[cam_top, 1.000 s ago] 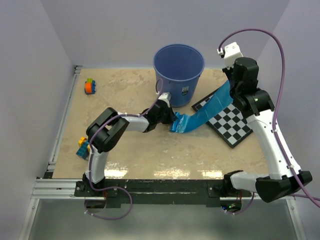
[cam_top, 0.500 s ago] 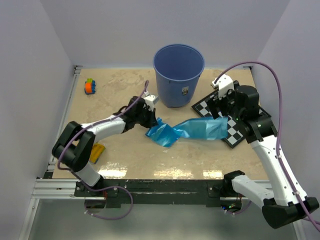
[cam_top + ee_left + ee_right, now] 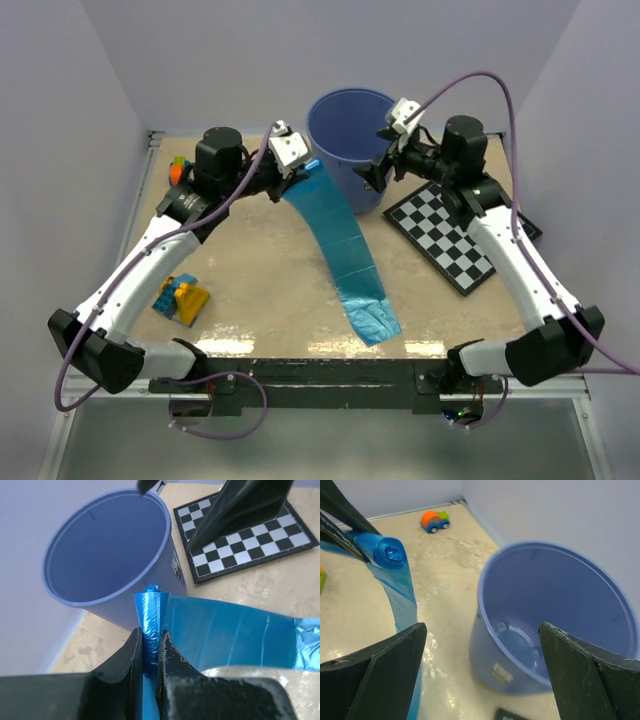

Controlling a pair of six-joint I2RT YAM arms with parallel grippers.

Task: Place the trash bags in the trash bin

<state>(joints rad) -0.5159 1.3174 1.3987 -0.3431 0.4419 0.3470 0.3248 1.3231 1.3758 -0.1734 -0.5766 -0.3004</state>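
Clearly the trash bags [image 3: 342, 245] are light and limp: thin shiny blue film in one long strip with no stiffness of its own. In the top view the strip hangs from the left tool [image 3: 300, 168], just left of the trash bin [image 3: 345, 130], and runs down over the counter [image 3: 250, 280] to a crumpled end near the lower middle of the frame. Such film is probably slippery, so a hold on one flat layer seems weak; the rolled, bunched end is the better place, where many layers press together. The left tool is closed exactly on this rolled end. The right tool [image 3: 381, 172] stands wide open and holds nothing, at the right side of the bin's rim. The long tail will likely drag behind and could hang over the rim, so a second hold lower on the strip may be needed.

The left wrist view shows what the top view cannot: the roll squeezed between the two fingers [image 3: 125, 660], its tip standing above them, in front of the bin's wall. The right wrist view looks into the bin, where no film is seen. Only the top view gives the full length of the strip.
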